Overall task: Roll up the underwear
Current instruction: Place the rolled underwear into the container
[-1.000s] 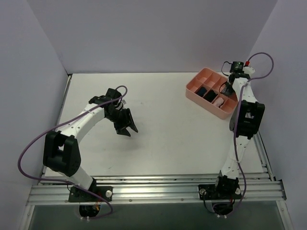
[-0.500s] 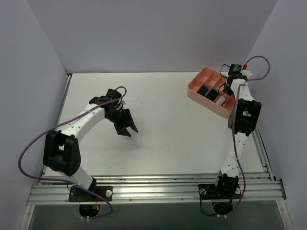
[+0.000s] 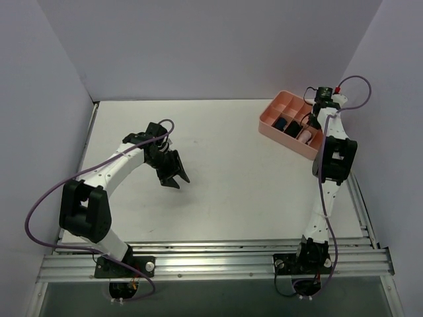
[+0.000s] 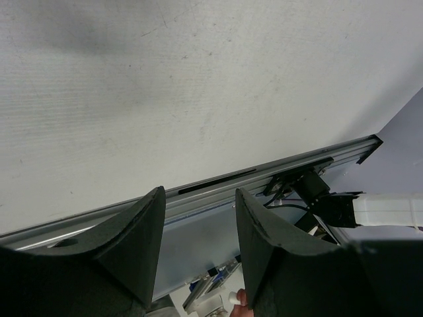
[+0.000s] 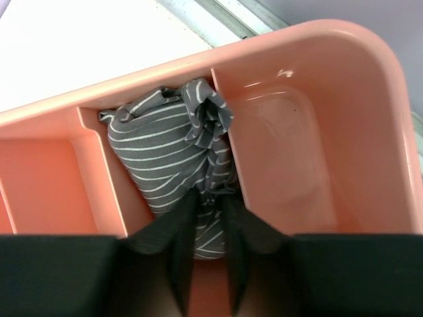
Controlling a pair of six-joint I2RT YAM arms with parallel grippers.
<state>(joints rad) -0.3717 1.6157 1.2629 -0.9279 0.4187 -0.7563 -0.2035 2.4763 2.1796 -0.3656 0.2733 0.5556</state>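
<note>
Underwear [image 5: 168,165] sat rolled in the tray [image 5: 344,99] at 2 o'clock; light, soft, likely to unroll, best pinched mid-roll; my right hand [image 5: 208,198] straddled its end, barely apart, grip unclear.

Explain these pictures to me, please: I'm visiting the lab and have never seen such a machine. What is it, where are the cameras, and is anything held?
It is two robot arms bolted to a table. One picture looks down from above; the other two come from cameras on the wrists. The left gripper hangs open over the table, holding nothing. The right gripper reaches into a pink divided tray at the far right. Its fingers flank the underwear, a grey striped bundle in one compartment; whether they pinch it I cannot tell.
</note>
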